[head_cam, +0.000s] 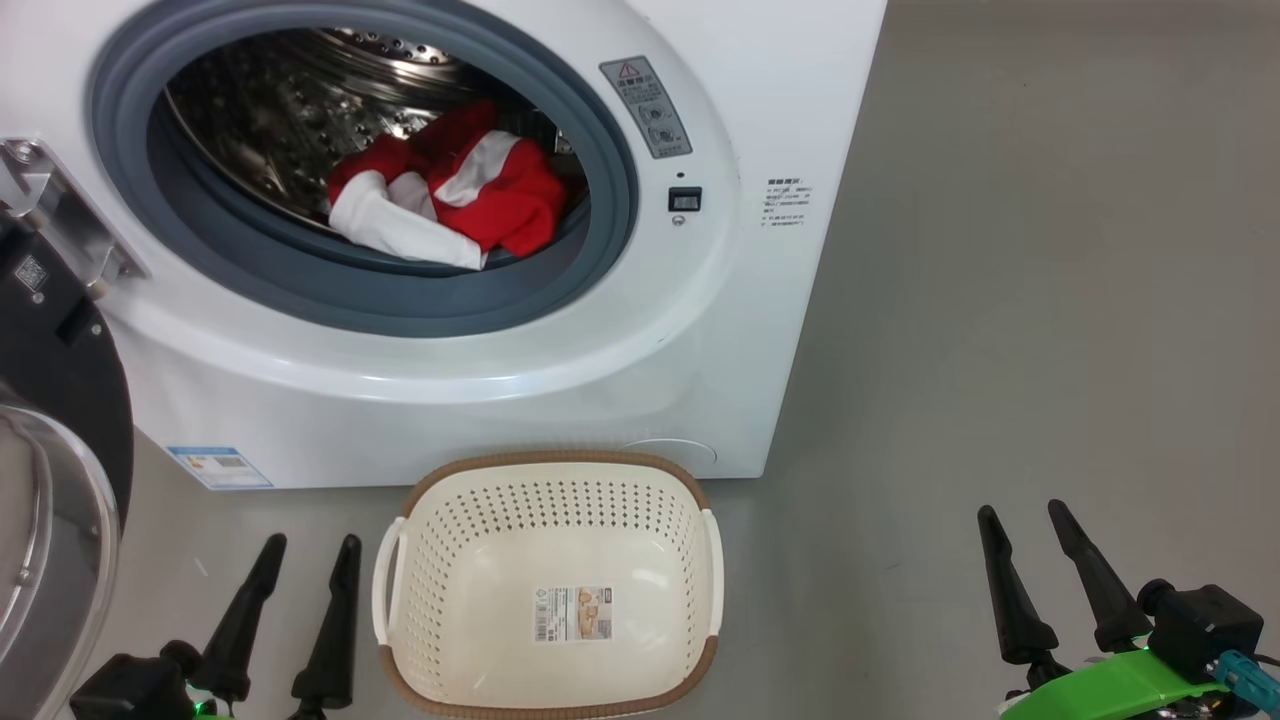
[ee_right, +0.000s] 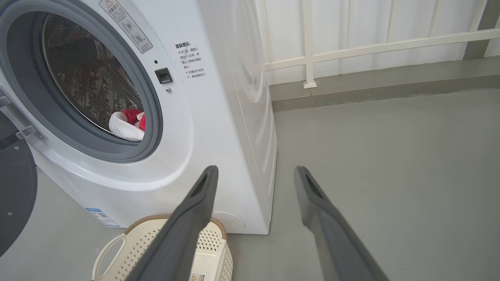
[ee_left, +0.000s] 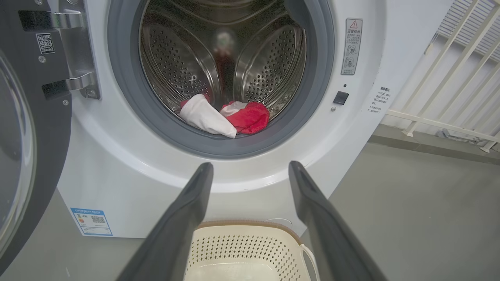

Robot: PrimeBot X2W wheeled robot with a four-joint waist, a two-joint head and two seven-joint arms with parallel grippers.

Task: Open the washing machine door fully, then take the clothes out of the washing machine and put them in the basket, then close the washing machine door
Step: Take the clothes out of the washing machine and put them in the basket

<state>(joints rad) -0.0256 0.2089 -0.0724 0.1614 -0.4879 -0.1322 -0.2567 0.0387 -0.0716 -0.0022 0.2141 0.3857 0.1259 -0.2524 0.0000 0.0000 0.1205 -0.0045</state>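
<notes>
With the washing machine door (head_cam: 60,380) open at nine o'clock, the clothes (head_cam: 450,195) lie low in the drum (head_cam: 290,110), twelve o'clock from the basket (head_cam: 550,462). The left claw (head_cam: 312,542) and right claw (head_cam: 1023,510) gape empty; best pinch the bunched fold deep, clearing the grey ring (head_cam: 400,300).

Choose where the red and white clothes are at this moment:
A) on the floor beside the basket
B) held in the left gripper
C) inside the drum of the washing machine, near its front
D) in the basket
C: the clothes lie in the drum of the washing machine, just behind its grey ring, and the basket on the floor has no garment in it.
</notes>
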